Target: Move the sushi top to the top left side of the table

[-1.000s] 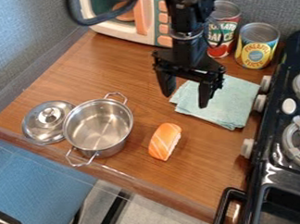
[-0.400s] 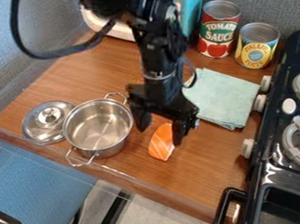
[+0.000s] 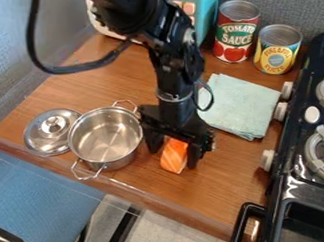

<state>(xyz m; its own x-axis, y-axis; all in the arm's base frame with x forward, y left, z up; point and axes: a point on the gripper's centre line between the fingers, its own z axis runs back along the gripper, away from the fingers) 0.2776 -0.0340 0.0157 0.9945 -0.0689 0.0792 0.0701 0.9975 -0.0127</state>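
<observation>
The gripper [image 3: 173, 157] is low over the table [image 3: 142, 186], its fingers apart and open. Between those fingers lies the orange-and-white sushi top [image 3: 174, 156], right of the steel pot. One finger stands at its left with a small gap, the other close along its right side; whether that one touches is unclear. The upper end of the sushi top is hidden under the gripper body.
Left of the gripper stand a steel pot [image 3: 105, 136] and its lid [image 3: 51, 131]. A folded teal cloth [image 3: 241, 104] lies right, with two cans [image 3: 277, 49] behind. The stove [image 3: 299, 178] borders the right side; a toy microwave is behind the arm.
The gripper has come down and toward the camera from above the cloth's left edge to around the sushi top, which has stayed in place.
</observation>
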